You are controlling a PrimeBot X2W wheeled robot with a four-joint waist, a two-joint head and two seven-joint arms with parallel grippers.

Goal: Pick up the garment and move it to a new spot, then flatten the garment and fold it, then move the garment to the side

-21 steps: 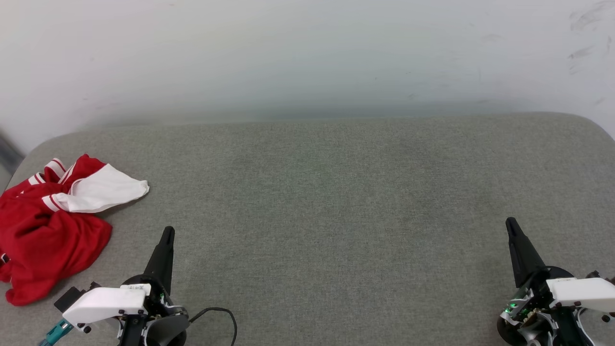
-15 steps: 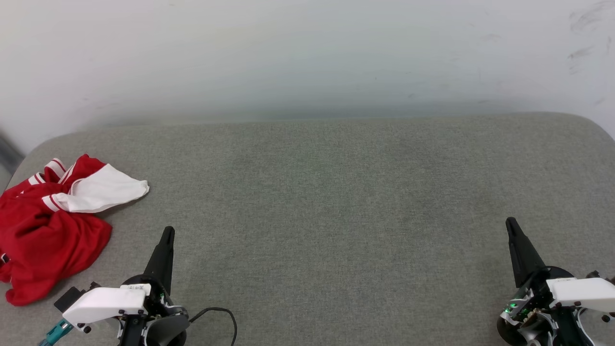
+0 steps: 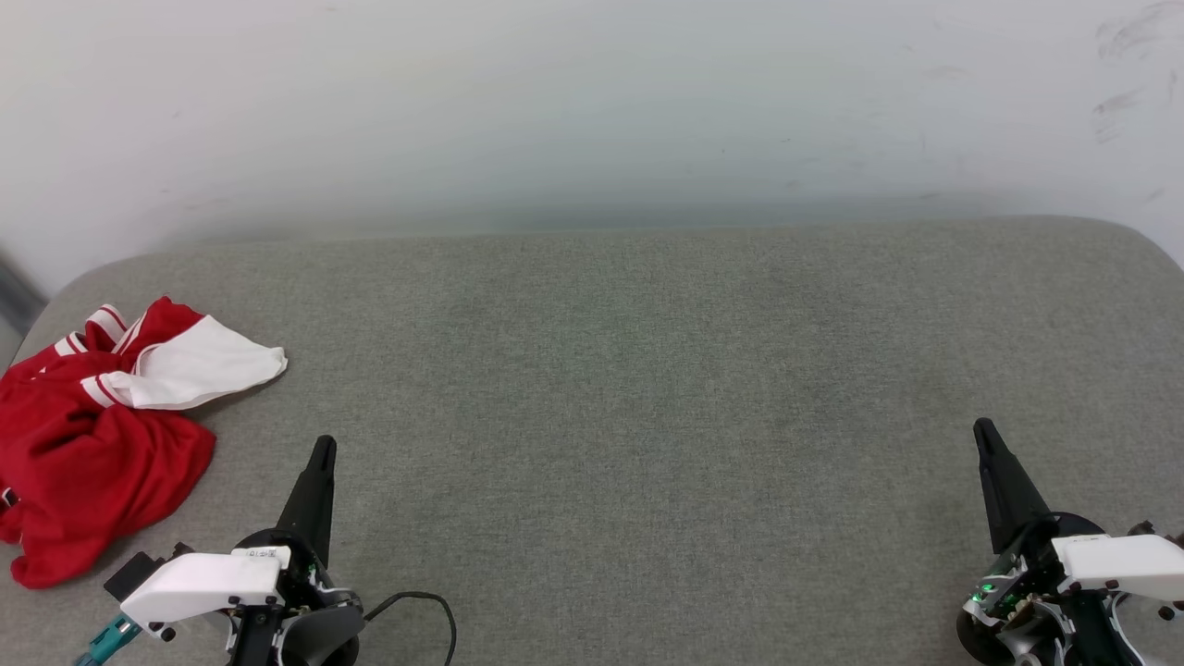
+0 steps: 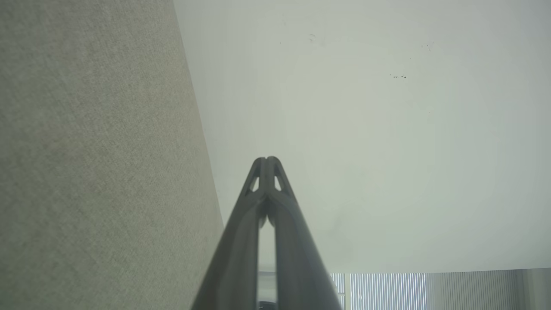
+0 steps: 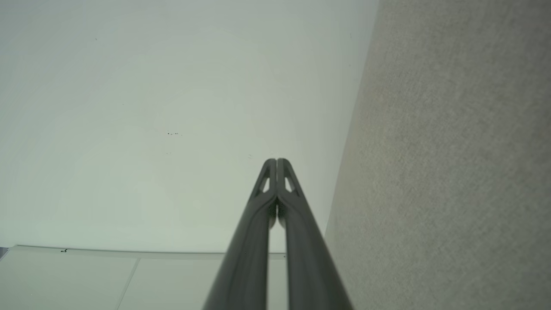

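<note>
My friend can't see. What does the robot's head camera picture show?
A crumpled red jersey T-shirt with a white sleeve lies at the left edge of a grey fabric surface. The left gripper and right gripper sit closed at the bottom corners, holding nothing.

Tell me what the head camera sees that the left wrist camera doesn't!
Head view: the crumpled red and white garment lying at the left end of the grey cushion, and the right gripper, shut, low on the right. Left wrist view: pale vertical slats, perhaps blinds, along its bottom edge. Both: the left gripper with its fingers shut together, the grey cushion and the white wall.
</note>
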